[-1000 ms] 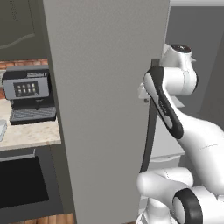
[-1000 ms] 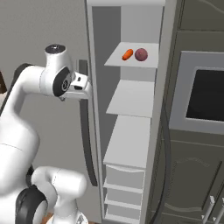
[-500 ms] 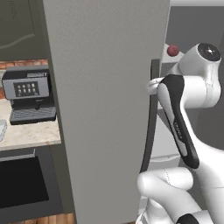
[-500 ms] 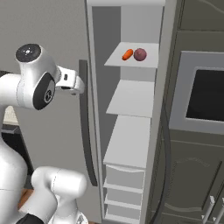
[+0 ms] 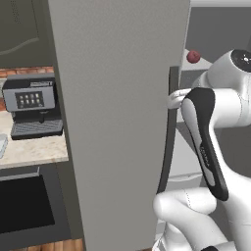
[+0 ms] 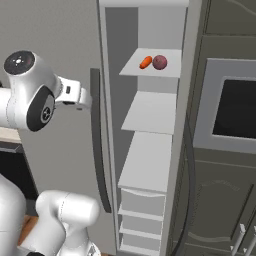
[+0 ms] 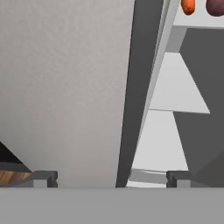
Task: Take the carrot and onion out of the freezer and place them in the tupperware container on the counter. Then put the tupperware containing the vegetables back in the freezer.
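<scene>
Freezer (image 6: 150, 150) door (image 5: 117, 122) swung open, standing right of the shelves. Carrot (image 6: 145, 62) and onion (image 6: 159, 62) on top shelf, side by side, carrot left. Counter (image 5: 29, 149) left of door; coffee machine (image 5: 32, 105) on it, tupperware container nearer. Wall oven (image 6: 232, 112) right of freezer.

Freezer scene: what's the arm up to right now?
The freezer door stands open. The carrot and onion lie side by side on the top shelf, untouched. The gripper is open and empty, at the closed door's edge by the dark handle, well below the vegetables. Nothing has been taken out yet; a likely next move is reaching up to the shelf.
</scene>
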